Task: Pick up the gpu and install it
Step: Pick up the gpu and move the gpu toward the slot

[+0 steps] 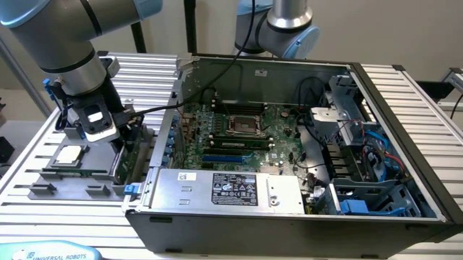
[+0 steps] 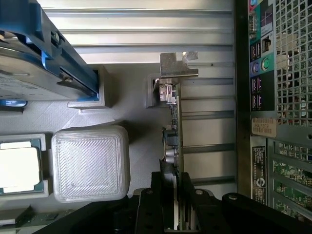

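Note:
The gpu (image 2: 173,122) stands on edge in the wrist view, thin and dark, with its silver bracket (image 2: 176,66) at the far end by a slot of the grey holder tray (image 2: 146,141). My gripper (image 2: 176,197) is shut on the card, one black finger on each face of it. In the exterior view the gripper (image 1: 124,143) reaches down into the tray on the exterior view's left of the open computer case (image 1: 405,108), and the green edge of the gpu (image 1: 137,158) shows beside it.
The tray also carries a hard drive with blue rails (image 2: 44,68), a white square block (image 2: 90,163) and a processor chip (image 2: 17,165). The case's rear wall (image 2: 278,97) runs close beside the card. Inside the case lie the motherboard (image 1: 239,127) and the power supply (image 1: 231,189). A second arm (image 1: 285,24) stands behind.

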`<state>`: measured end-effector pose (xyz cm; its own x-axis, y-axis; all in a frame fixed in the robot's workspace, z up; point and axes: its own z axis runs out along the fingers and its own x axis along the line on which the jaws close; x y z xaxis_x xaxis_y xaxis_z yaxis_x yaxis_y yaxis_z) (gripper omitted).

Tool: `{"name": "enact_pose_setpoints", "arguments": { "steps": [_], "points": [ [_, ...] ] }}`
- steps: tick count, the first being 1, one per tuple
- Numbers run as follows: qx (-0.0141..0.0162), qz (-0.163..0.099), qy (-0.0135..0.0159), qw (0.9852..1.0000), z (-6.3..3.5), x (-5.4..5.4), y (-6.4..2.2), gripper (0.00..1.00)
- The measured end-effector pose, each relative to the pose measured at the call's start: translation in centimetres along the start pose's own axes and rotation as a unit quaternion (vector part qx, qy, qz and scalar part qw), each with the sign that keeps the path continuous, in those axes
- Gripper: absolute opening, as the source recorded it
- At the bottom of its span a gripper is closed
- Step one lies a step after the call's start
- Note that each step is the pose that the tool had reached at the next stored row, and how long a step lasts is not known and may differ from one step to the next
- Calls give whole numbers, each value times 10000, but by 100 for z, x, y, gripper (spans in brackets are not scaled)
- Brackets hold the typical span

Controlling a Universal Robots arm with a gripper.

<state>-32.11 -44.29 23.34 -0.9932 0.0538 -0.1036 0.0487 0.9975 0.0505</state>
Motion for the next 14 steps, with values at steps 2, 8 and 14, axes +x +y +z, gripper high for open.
{"name": "enact_pose_setpoints", "arguments": {
  "steps": [2,8,14],
  "points": [
    [0,0,3,10000,0,0,0,27],
    [0,0,6,10000,0,0,0,27],
    [0,1,7,10000,-18,-2,1,27]
  ]
}}
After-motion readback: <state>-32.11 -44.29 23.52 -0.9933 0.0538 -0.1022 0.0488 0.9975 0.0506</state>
